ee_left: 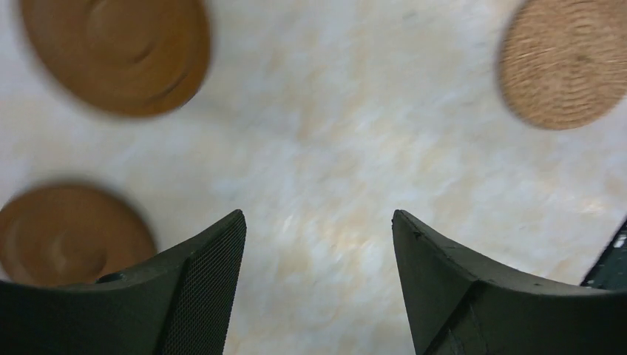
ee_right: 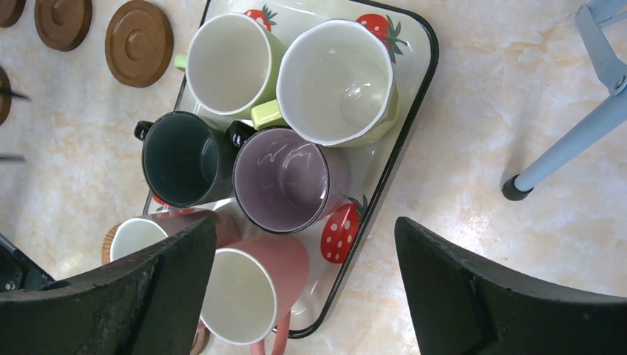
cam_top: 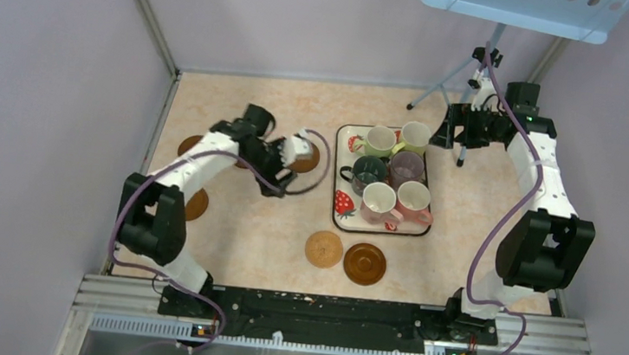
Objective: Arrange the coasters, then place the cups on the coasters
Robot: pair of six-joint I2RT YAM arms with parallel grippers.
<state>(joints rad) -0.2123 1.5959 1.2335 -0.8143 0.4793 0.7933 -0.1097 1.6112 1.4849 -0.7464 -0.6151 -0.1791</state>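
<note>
Right wrist shows cups (ee_right: 281,177); left wrist, coasters (ee_left: 118,52).

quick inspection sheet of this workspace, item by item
surface: beige marbled table, no spills seen
job's things: six cups, all in the strawberry tray; tan coaster beside a brown coaster near the front, others at the left; none under a cup
clutter: nothing seen
grippers: left gripper open, empty, above the table; right gripper open, empty, near the tray
cables: purple cable loops over the table by the left gripper
surroundings: lilac walls, tripod at the far right
</note>
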